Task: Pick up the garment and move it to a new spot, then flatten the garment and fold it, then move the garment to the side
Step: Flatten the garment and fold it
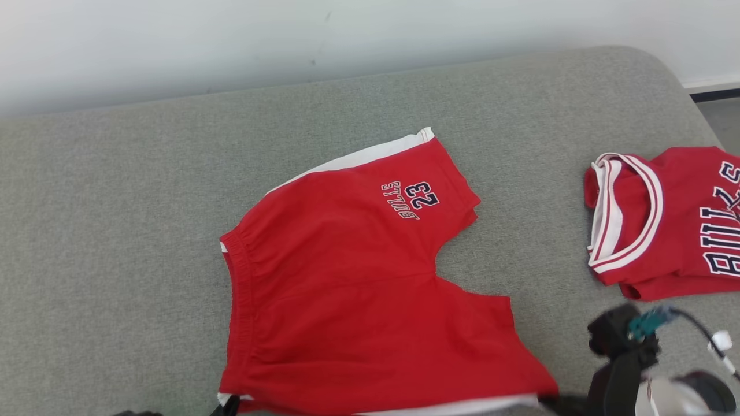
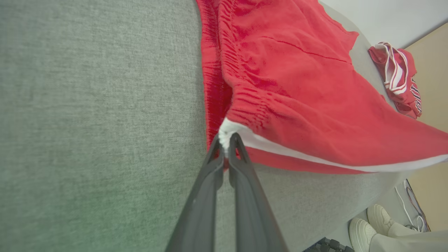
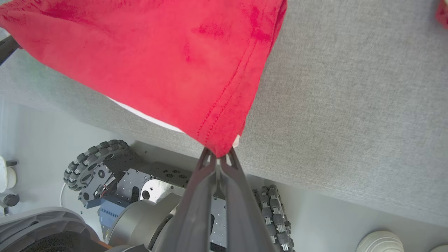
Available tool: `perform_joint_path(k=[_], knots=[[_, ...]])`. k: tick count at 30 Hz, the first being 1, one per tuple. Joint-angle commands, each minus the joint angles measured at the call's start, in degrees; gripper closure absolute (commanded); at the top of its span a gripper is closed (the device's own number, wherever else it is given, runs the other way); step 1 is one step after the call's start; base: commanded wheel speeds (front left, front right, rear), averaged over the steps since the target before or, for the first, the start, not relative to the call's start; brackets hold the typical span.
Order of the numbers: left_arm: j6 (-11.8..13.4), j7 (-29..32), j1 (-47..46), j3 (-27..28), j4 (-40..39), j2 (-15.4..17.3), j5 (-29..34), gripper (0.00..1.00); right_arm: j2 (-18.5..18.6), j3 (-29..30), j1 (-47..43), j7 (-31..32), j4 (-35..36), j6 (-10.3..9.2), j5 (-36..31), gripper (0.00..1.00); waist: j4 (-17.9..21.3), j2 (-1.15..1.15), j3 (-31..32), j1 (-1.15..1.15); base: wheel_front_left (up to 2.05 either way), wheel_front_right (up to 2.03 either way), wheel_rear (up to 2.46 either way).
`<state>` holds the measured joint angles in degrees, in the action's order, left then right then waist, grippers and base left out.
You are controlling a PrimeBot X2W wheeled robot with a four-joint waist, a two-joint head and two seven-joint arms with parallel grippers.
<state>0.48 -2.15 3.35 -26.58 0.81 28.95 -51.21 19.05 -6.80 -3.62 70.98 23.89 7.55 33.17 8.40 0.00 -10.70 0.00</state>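
A grey fabric cushion [image 1: 115, 260] with a rounded far right corner carries two red garments. A pair of shorts [image 1: 347, 289] lies spread out near its middle, reaching the near edge. A jersey [image 1: 670, 260] lies well apart, toward the right side.

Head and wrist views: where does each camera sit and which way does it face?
Head: on the robot's head, looking down at the Bulls shorts on the grey cushion; right arm at lower right.
Left wrist: along the left gripper, shut on the shorts' waistband corner; a person's shoes beyond.
Right wrist: along the right gripper, shut on a leg-hem corner; wheeled base below.
Shared: head and left wrist show the Bulls jersey.
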Motion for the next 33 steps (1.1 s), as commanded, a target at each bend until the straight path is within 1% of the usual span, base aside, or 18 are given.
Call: perform_joint_path(k=[1, 2, 4, 7, 13, 18, 20, 25, 28, 33], knots=[[-0.7, 0.1, -1.2, -0.1, -0.9, -0.5, -0.6, 1.0, -1.0, 0.5, 2.8, -2.1, -0.5, -0.17, -0.3, 1.0, -0.3, 0.0, -0.3, 0.0, 0.0, 0.0, 0.0], [-0.7, 0.1, -1.2, -0.1, -0.9, -0.5, -0.6, 1.0, -1.0, 0.5, 2.8, -2.1, -0.5, -0.17, -0.3, 1.0, -0.3, 0.0, -0.3, 0.0, 0.0, 0.0, 0.0], [-1.6, 0.1, -2.0, 0.2, -1.7, -1.1, -1.7, 1.0, -1.8, 0.4, 5.6, -3.8, -2.3, -0.17, 0.1, 1.0, -0.3, 0.0, -0.5, 0.0, 0.0, 0.0, 0.0], [-2.8, 0.5, -4.0, 0.5, -2.6, -1.8, -3.2, 1.0, -1.9, 0.1, 11.5, -6.5, -5.4, -0.17, -0.4, 1.0, -0.6, 0.0, -1.0, 0.0, 0.0, 0.0, 0.0], [-3.8, -0.1, -9.5, 2.4, -2.8, -4.9, -6.5, 1.0, -2.0, -1.3, 24.0, -13.7, -14.1, -0.17, -2.3, 1.0, -2.0, 0.0, -2.5, 0.0, 0.0, 0.0, 0.0], [-2.5, -0.2, -14.9, 3.0, -1.0, -8.0, -7.2, 1.0, -3.1, -2.9, 33.1, -19.8, -24.0, -0.17, -4.3, 1.0, -3.6, 0.0, -4.5, 0.0, 0.0, 0.0, 0.0], [-2.1, 0.2, -17.8, 3.1, 0.2, -8.3, -6.3, 1.0, -3.5, -3.2, 36.5, -22.3, -28.1, -0.17, -5.2, 1.0, -4.3, 0.0, -5.6, 0.0, 0.0, 0.0, 0.0], [-1.1, -0.4, -23.4, 2.6, 3.1, -10.3, -4.5, 1.0, -3.6, -3.3, 44.0, -28.8, -37.3, -0.17, -7.9, 1.0, -5.8, 0.0, -8.3, 0.0, 0.0, 0.0, 0.0], [-0.6, -0.8, -26.2, 2.6, 4.8, -11.5, -3.7, 1.0, -4.7, -2.8, 47.6, -31.4, -41.7, -0.17, -8.4, 1.0, -6.6, 0.0, -9.7, 0.0, 0.0, 0.0, 0.0], [1.0, -2.3, -30.1, 2.7, 7.7, -13.1, -2.2, 1.0, -4.8, -3.4, 53.0, -35.2, -48.1, -0.17, -9.1, 1.0, -7.6, 0.0, -11.7, 0.0, 0.0, 0.0, 0.0]])
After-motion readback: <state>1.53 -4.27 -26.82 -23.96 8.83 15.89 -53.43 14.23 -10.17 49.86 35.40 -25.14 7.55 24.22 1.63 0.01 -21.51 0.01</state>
